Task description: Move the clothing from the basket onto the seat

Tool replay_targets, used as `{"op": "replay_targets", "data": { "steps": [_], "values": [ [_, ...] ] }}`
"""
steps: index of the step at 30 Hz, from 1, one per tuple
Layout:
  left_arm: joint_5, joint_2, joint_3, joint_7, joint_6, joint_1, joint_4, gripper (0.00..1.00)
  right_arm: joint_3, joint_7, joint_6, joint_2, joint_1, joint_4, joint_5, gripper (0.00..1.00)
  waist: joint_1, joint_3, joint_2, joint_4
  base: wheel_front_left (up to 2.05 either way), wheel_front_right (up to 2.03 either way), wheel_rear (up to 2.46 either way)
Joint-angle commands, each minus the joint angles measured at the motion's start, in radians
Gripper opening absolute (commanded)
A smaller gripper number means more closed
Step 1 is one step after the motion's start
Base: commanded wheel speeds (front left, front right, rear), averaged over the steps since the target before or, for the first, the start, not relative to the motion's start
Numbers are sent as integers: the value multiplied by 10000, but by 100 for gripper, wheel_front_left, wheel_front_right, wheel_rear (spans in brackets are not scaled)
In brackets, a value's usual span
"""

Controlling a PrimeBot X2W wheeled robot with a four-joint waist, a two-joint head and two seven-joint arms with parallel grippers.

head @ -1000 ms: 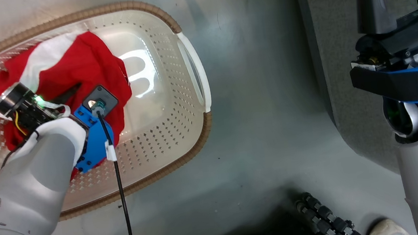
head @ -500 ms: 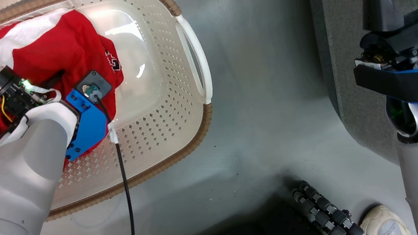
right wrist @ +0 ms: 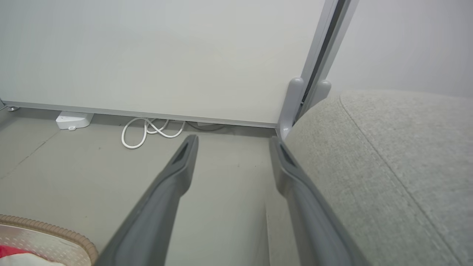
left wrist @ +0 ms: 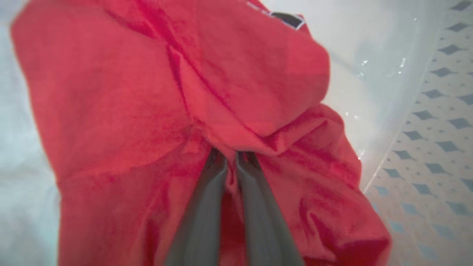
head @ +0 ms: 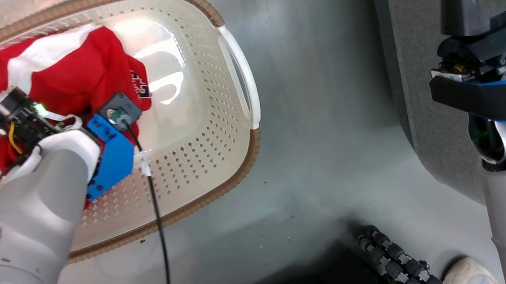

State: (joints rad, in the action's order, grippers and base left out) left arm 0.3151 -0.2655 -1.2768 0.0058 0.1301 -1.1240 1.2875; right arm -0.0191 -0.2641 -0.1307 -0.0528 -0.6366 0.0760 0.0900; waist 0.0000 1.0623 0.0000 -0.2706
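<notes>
The left gripper [left wrist: 231,158], open a moment ago, is now clamped on the clothing [head: 81,81] in the basket [head: 202,119]; lifting is judged possible.

Clamped left tool [left wrist: 231,155], wide-spread right tool [right wrist: 232,140].

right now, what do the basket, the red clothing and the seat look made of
Basket: glossy cream plastic, moulded perforations, bright glare; its brown rim looks woven, probably plastic too. Clothing: soft matte fabric, likely knit, creased and folding. Seat: grey woven upholstery, visible grain and seam.
</notes>
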Motion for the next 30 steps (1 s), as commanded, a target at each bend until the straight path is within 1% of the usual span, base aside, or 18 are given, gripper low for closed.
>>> {"op": "replay_targets", "data": {
  "steps": [1, 12, 23, 30],
  "values": [
    [54, 97, -27, -93, 2, 48, -8, 0, 50, -5, -1, 31, -70, -28, -45, 100, 0, -150, 0, 69, 0, 0, 0],
    [756, 732, -15, -1001, 2, 783, -55, 0, 196, -5, -1, -37, 334, -369, -117, 100, 0, -1636, 0, 432, 0, 0, 0],
    [1615, 1617, 10, -2290, 2, 1643, -529, 0, 515, -5, -1, -386, 1140, -989, -203, 100, 0, -3899, 0, 1203, 0, 0, 0],
    [1989, 1927, 181, -2671, 2, 2089, -973, 0, 743, -5, -1, -692, 1939, -1377, -245, 100, 0, -5522, 0, 1777, 0, 0, 0]
  ]
}}
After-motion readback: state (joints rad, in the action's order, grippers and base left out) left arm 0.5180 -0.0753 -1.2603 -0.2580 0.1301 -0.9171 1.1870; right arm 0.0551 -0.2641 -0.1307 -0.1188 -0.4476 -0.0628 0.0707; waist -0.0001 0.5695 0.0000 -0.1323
